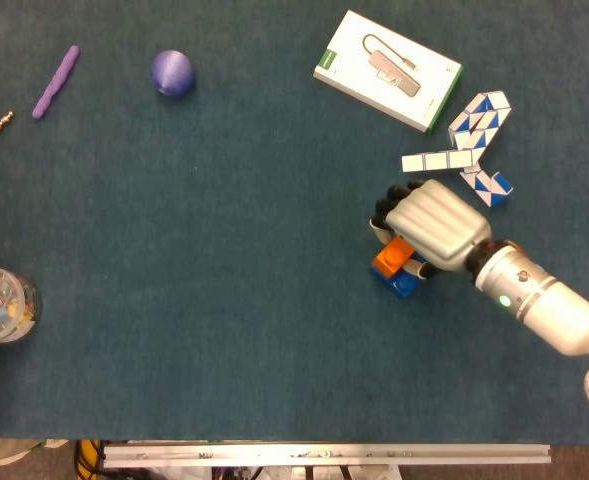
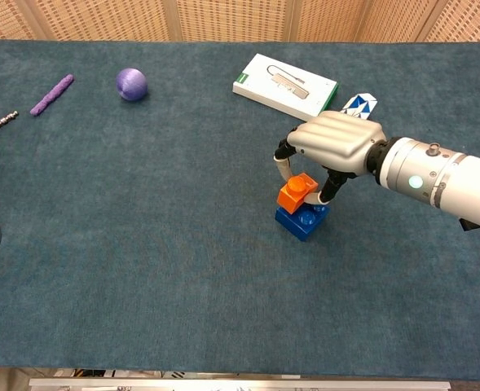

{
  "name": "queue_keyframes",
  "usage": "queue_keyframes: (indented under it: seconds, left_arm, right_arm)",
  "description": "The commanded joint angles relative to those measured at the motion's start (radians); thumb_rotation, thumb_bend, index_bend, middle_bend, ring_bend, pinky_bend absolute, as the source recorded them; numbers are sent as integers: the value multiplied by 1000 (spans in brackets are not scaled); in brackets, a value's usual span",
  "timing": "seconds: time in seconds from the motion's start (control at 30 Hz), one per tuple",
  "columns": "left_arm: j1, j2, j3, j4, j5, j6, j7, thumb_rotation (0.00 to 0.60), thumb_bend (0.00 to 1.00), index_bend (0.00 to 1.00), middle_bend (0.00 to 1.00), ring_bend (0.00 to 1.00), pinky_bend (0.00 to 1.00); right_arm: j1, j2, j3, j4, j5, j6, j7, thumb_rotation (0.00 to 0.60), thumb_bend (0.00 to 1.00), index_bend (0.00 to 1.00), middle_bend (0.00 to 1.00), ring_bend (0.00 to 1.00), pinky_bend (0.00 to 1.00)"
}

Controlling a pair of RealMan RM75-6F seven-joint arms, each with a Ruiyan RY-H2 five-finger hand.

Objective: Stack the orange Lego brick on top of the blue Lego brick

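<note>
Chest view: orange Lego brick (image 2: 297, 191) sits on the left part of the blue Lego brick (image 2: 302, 219), slightly tilted, pinched between the fingers of the right hand (image 2: 331, 147). Whether the studs have seated cannot be told from here; the bricks look in contact. Step in hand, by judgement: placing and pressing down. Next move likely calls for squaring the orange brick over the blue studs, a firm downward press, then letting go without dragging it off. Hand is arched palm-down over the bricks, forearm running off toward the right edge. Left hand appears in neither view. White box (image 2: 285, 84) and blue-white twist puzzle (image 1: 471, 146) lie beyond.
</note>
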Motion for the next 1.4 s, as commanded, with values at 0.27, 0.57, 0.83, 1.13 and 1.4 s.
queue_keyframes:
  seconds: [0.27,0.57,0.83,1.13,1.4]
  left_arm:
    - [1,-1,1,4,0,0,-3,600,172,58,95,41,56]
    - [2,-2,1,5,0,2,-3,600,172,58,95,41,56]
    - [4,-1,0,9,-3,2,-6,600,172,58,95,41,56]
    - [5,-2,1,13,-4,3,-9,600,172,58,95,41,56]
    - [8,-1,1,18,-4,6,-16,600,172,58,95,41,56]
  right_arm:
    - [5,-1,-5,3,5,-10,-9,600,230,618,401,268,347]
    - [8,-6,-7,10,8,-14,-15,600,230,618,401,269,347]
    - [8,-11,-11,13,7,-14,-18,600,230,618,402,271,347]
    - [6,-20,-15,23,11,-12,-23,600,230,618,403,272,347]
    - [12,-27,-18,24,13,-15,-40,600,230,618,405,274,347]
